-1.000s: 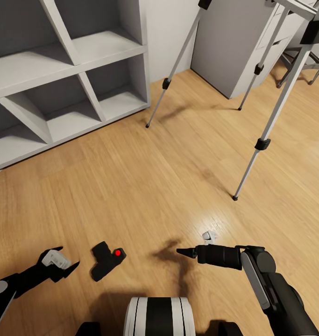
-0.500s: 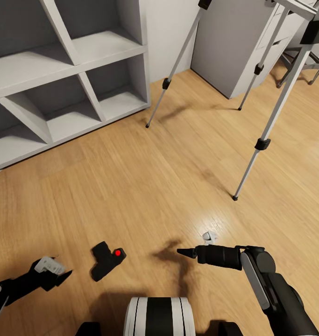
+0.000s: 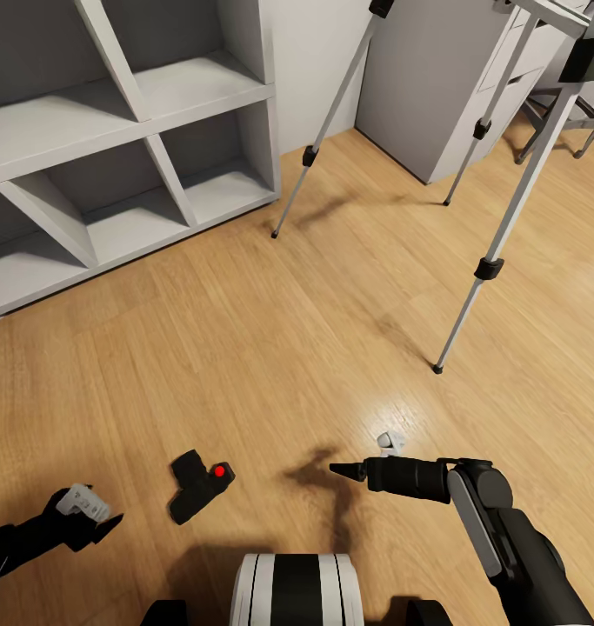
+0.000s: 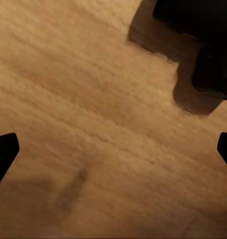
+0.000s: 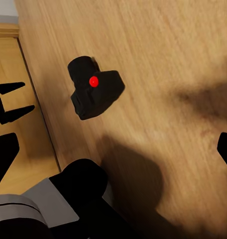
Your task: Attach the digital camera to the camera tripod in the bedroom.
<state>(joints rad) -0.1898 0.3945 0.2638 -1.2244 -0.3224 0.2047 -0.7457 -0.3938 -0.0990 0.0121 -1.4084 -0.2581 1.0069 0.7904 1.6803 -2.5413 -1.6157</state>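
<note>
1. The digital camera [image 3: 200, 485] lies on the light wood floor [image 3: 270, 348] just ahead of the robot's base, red dot facing up. In the right wrist view it [image 5: 95, 93] sits bare, with nothing touching it.
2. The left claw [image 3: 92, 513] hovers low beside the camera, apart from it and released; its two dark fingertips sit wide apart at the edges of the left wrist view, with only floor between them.
3. The right claw [image 3: 347, 470] points toward the camera from the other side, well apart from it, released and carrying nothing.
4. The camera tripod [image 3: 505, 226] stands farther off near the white cube shelving [image 3: 140, 130], its legs planted on the floor.
5. The step in hand looks like the pickup. To do it well, centre one claw over the camera body, straddle its narrower width, descend until the fingertips bracket the sides, then clench squarely so the lens bump does not twist it loose.
</note>
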